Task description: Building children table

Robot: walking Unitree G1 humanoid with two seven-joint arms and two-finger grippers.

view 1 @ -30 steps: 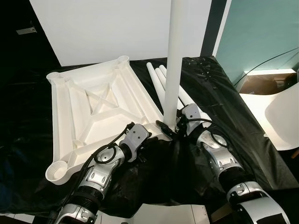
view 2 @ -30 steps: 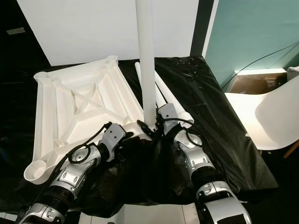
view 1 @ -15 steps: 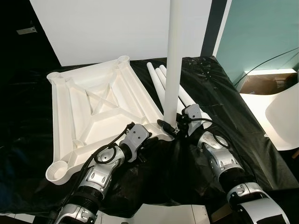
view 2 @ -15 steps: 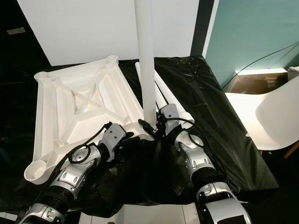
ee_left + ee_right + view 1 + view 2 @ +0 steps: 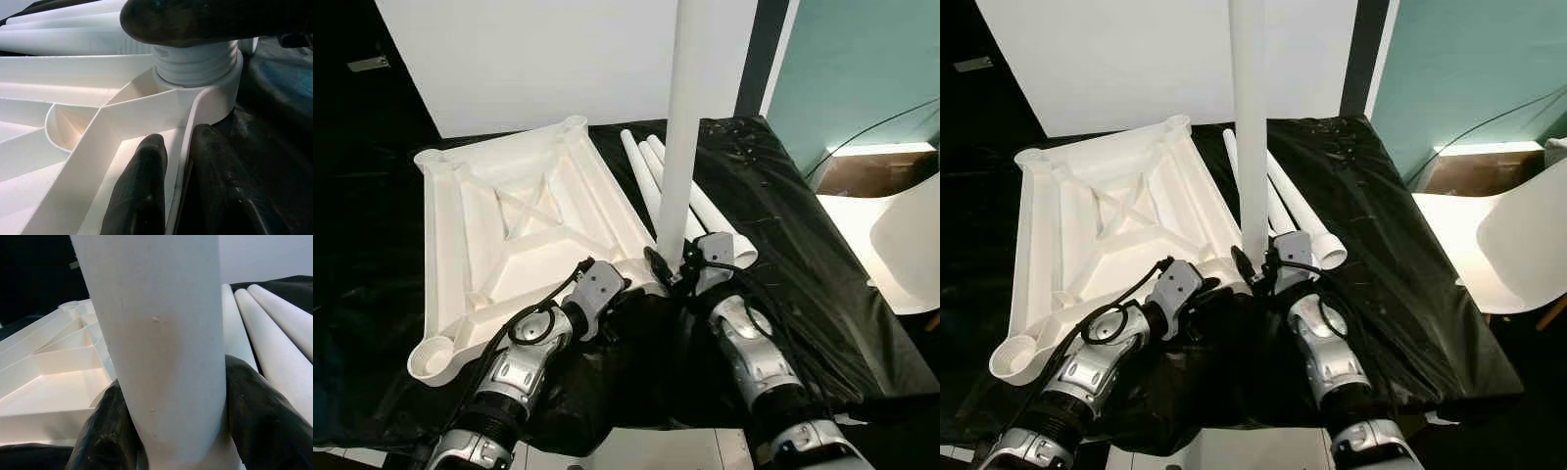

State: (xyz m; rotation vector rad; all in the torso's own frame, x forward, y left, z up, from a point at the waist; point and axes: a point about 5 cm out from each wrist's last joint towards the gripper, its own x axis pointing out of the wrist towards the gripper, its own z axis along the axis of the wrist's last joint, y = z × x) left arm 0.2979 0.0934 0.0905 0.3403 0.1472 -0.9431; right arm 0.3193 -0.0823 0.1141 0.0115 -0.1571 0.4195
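Left eye view: your right gripper [image 5: 672,271] clamps the upright table leg [image 5: 679,137], standing in the upside-down tabletop's [image 5: 509,235] near corner socket. Your left gripper [image 5: 178,188] pinches the tabletop rim beside it. Spare legs [image 5: 705,211] lie alongside.

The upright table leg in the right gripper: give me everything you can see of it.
The upright table leg is a smooth white tube, plastic by its look, standing near vertical with its top out of frame. Its ribbed, threaded foot sits in the near right corner socket of the upturned white tabletop, threads showing above the rim. The right gripper is shut on it low down, fingers on both sides.
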